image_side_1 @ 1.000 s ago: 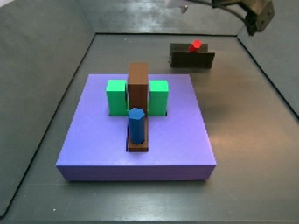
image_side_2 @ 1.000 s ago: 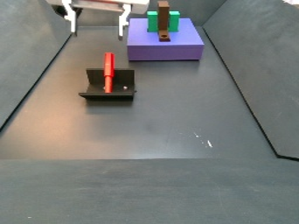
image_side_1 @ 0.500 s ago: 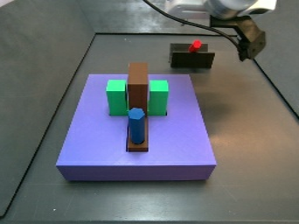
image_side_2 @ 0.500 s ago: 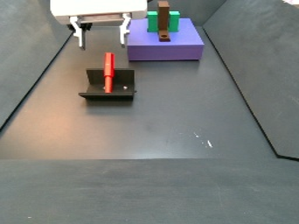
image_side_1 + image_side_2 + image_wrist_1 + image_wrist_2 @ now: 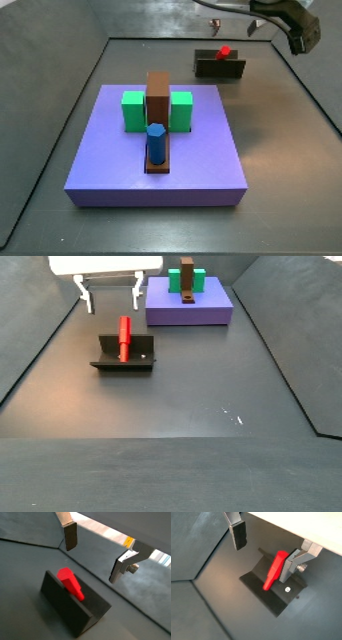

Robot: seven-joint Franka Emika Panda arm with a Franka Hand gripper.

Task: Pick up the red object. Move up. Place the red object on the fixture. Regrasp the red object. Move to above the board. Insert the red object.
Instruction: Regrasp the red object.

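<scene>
You're at the regrasp: the pincer [image 5: 111, 293] hangs wide open and empty above the red object [image 5: 124, 337] resting on the fixture [image 5: 123, 359]; lower and close on it

Dark grey matte floor [image 5: 174, 426], small pale glint near right edge. Grey walls [image 5: 54, 20] rising on all sides. Even, diffuse light.
</scene>
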